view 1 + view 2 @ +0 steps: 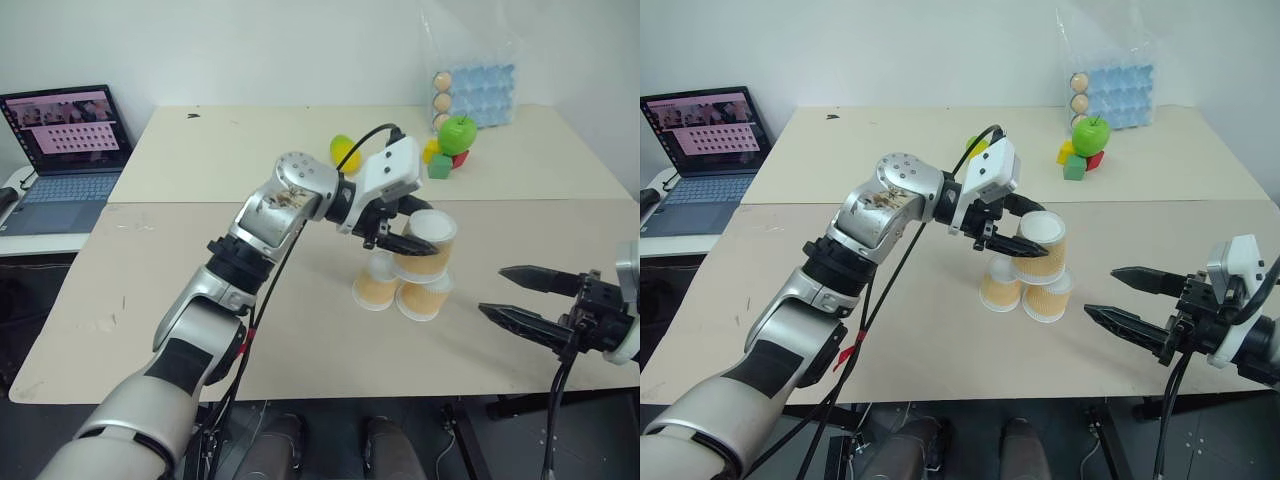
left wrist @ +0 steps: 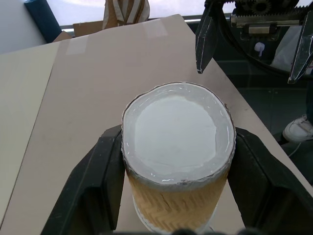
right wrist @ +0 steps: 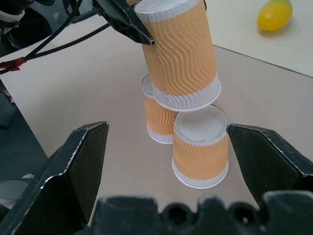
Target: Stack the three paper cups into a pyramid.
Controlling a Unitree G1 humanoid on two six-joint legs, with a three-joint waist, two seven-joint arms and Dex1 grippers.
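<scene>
The left arm reaches across toward the table's middle, its gripper (image 1: 405,232) pinching an upside-down cup (image 1: 427,244) over two base cups (image 1: 398,293). The right gripper (image 1: 525,297) hovers level near the table's right front edge, fingers spread wide, empty.

The two head views look forward and down from above the robot's arms onto a beige table (image 1: 300,350), taking in its far edge, a laptop (image 1: 65,150) at the left and a wall behind. They share nearly the whole scene, slightly offset sideways.

The left wrist view looks from close behind the left gripper (image 2: 173,181) along its fingers, over the white bottom of the held cup (image 2: 177,134).

The right wrist view looks from just behind the right gripper (image 3: 166,161), close and slanting down, at the three paper cups (image 3: 200,147), which the head views also show.
</scene>
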